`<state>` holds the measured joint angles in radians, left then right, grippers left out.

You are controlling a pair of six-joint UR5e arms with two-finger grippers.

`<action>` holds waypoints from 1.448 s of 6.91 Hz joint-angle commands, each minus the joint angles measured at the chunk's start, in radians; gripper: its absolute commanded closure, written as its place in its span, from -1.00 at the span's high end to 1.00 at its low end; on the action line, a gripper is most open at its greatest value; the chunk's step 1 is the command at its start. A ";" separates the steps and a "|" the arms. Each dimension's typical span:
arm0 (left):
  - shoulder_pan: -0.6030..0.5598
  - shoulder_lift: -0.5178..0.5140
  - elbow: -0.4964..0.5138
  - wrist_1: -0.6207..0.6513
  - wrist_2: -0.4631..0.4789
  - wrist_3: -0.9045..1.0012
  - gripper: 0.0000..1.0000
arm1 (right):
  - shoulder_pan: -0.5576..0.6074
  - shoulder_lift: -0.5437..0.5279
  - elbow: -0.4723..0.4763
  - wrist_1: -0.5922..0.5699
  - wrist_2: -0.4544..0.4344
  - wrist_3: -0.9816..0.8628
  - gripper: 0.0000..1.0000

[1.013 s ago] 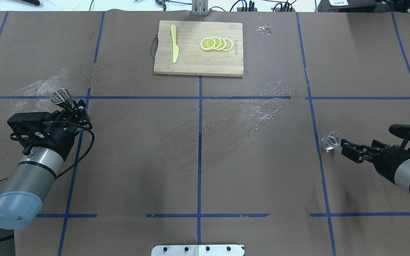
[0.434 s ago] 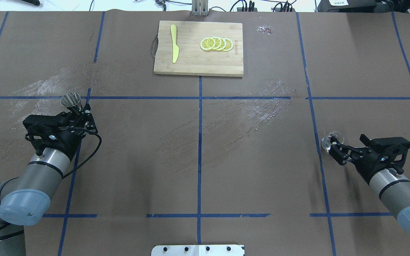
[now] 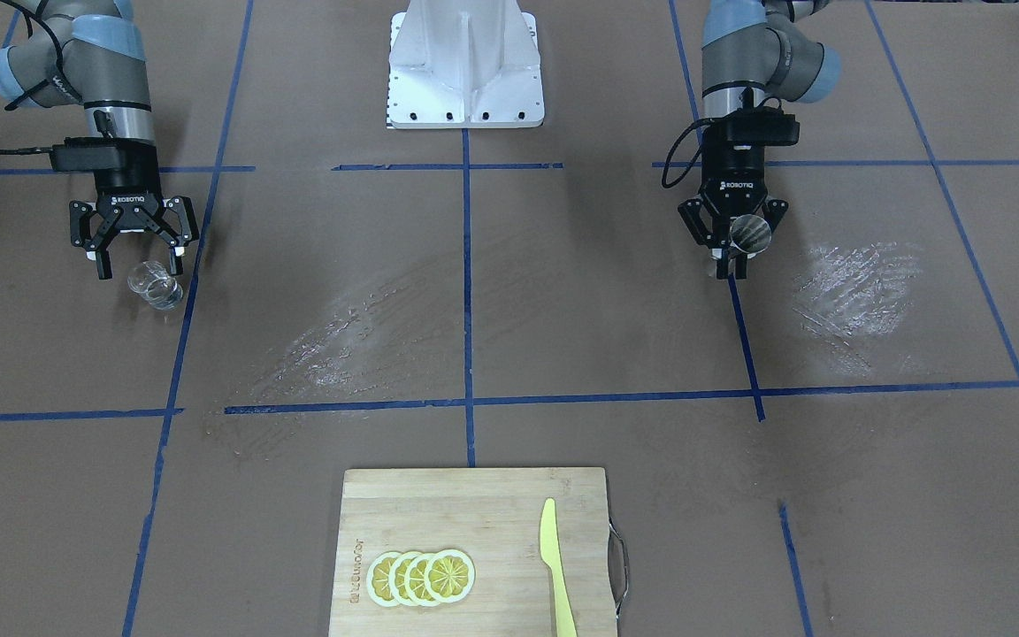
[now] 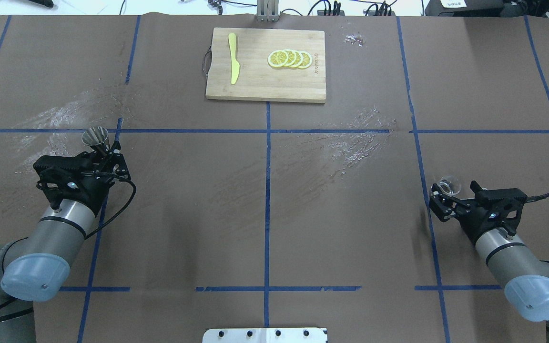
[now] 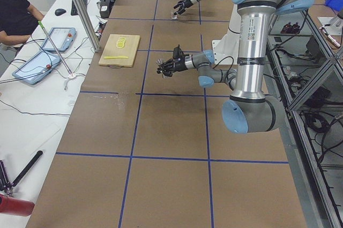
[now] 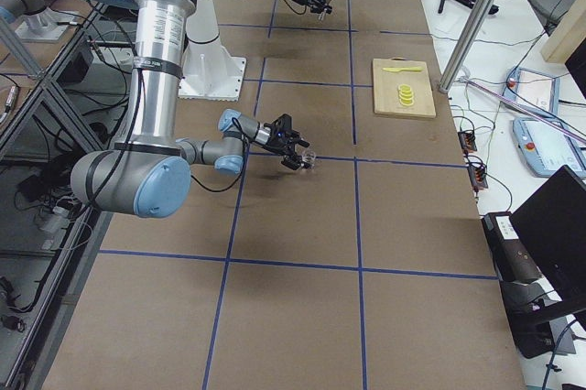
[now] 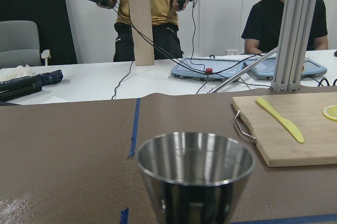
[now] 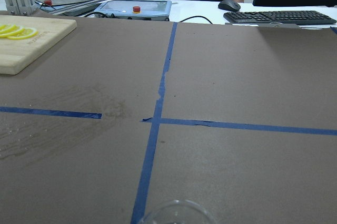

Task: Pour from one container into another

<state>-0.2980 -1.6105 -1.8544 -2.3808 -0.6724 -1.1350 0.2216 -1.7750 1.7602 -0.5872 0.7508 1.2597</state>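
The grey metal jigger is held upright in my left gripper, which is shut on its lower cone; from the front the jigger hides part of the fingers. Its open mouth fills the bottom of the left wrist view. The clear glass cup stands on the table at the right. My right gripper is open, its fingers spread wide just in front of the cup. Only the cup's rim shows in the right wrist view.
A wooden cutting board lies at the far middle with a yellow knife and lemon slices. Wet smears streak the brown table cover in the centre and near the left arm.
The left gripper carried the jigger a little to the right. The right arm swung round and came down; its gripper now sits spread in front of the glass cup.
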 commanded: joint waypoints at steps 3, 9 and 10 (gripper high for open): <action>0.002 -0.002 0.021 0.000 0.002 -0.002 -1.00 | -0.014 0.080 -0.094 0.003 -0.028 0.000 0.97; 0.005 -0.005 0.030 0.000 0.004 -0.003 -1.00 | -0.013 0.080 -0.099 0.006 -0.025 -0.008 0.82; 0.005 -0.005 0.031 0.000 0.004 -0.003 -1.00 | -0.013 0.081 -0.099 0.006 -0.027 -0.023 0.82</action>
<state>-0.2931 -1.6152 -1.8245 -2.3808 -0.6688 -1.1382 0.2082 -1.6940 1.6618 -0.5819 0.7252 1.2494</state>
